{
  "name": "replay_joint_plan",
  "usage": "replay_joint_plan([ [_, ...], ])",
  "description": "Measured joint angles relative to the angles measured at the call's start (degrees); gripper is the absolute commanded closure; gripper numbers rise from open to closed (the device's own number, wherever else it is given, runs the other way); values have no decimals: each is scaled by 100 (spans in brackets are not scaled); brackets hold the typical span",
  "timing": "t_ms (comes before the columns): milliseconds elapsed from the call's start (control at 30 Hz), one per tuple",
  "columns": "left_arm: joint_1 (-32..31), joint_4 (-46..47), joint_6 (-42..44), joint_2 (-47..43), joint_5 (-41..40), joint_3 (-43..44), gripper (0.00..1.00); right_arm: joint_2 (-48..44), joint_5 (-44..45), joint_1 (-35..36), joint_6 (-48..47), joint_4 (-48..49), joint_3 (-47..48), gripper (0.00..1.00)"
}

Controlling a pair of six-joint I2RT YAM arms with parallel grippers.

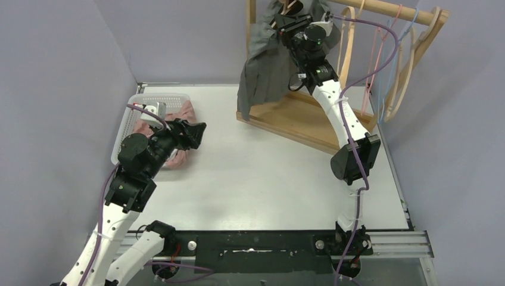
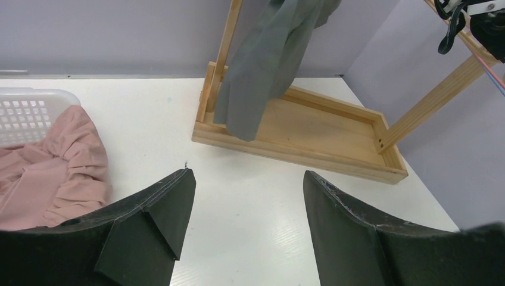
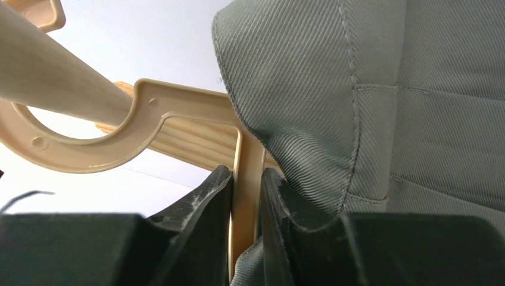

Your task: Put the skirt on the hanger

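– At the far right corner of the bench [image 1: 268, 179], what do you record?
– One wooden rack [image 1: 298, 116], a tray base with uprights and a round rail [image 1: 387, 9] across the top. The grey skirt [image 1: 265, 65] hangs at the rail's left end, draped over a pale wooden hanger [image 3: 178, 119]. Its cloth falls down beside the left upright as far as the tray.
– Is the hanger seated?
– Its hook curves round the rail in the right wrist view. The skirt's waistband lies over the hanger's shoulder, close against the right pincer.
– State of the right pincer [image 3: 246, 196]?
– Pressed together on the hanger's thin vertical strip just below the hook, one finger either side. The arm is raised high, reaching up to the rail.
– And the left pincer [image 2: 247, 196]?
– Spread wide, nothing between the fingers. It is held well above the bench just beside the white basket [image 1: 149, 98] and faces the rack.
– Contents of the basket?
– One pink garment [image 2: 53, 161], bunched, part of it spilling over the rim nearest the left pincer.
– Anything else on the rail?
– Several spare hangers [image 1: 405, 65] at the right end, wooden and thin coloured ones, well apart from the skirt.
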Motion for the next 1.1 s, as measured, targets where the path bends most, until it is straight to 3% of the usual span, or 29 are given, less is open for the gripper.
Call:
replay_joint_plan([
  [133,0,-98,44,0,-127,0,32,2,-168,-24,-28,22,15,49],
  [200,0,-166,96,4,-203,0,23,2,-229,-26,-107,87,15,44],
  [233,0,-195,114,7,-229,2,12,0,-273,-26,-175,122,15,42],
  [300,0,-286,188,39,-284,24,10,-70,-345,-13,-382,289,-133,38],
  [800,35,-726,190,243,-636,334,10,-2035,1266,1158,-2345,-39,-1552,34],
  [1100,192,-1394,-31,365,-1016,566,10,-2929,859,1727,-3646,83,-2704,34],
])
